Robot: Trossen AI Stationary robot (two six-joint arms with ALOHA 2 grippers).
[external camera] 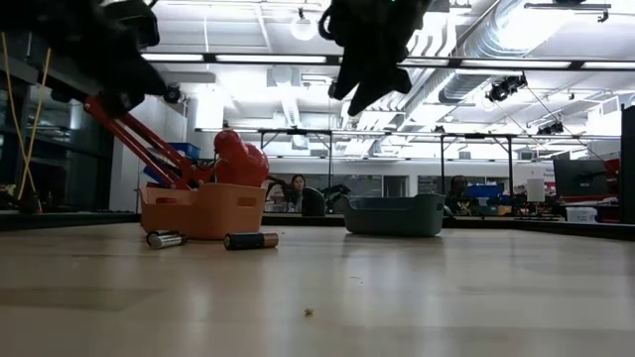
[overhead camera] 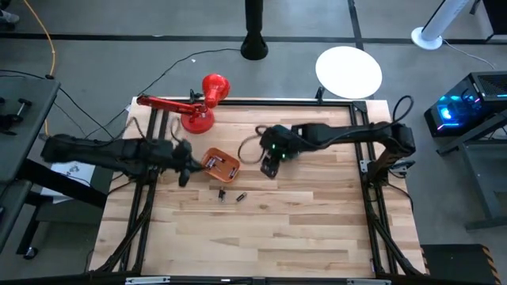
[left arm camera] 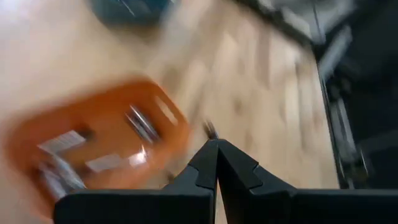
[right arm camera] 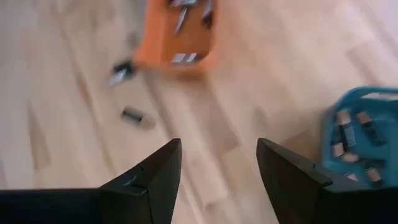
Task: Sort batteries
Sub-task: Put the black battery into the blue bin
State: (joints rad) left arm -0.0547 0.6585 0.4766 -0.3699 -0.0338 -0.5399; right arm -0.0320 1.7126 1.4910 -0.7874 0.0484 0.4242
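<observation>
Three loose batteries [overhead camera: 230, 195] lie on the bare table [overhead camera: 261, 237] toward its middle, just in front of the orange bin [overhead camera: 221, 164], clear of both grippers. The left gripper [overhead camera: 184, 176], fingers together, hovers beside that bin. The right gripper [right arm camera: 219, 165], fingers apart and empty, hangs above the teal bin [external camera: 394, 214], which holds more batteries.

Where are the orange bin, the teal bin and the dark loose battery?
orange bin [external camera: 203, 211]: low view, front wall.
teal bin [external camera: 395, 215]: low view, front wall.
dark loose battery [external camera: 251, 240]: low view, middle of its body.
</observation>
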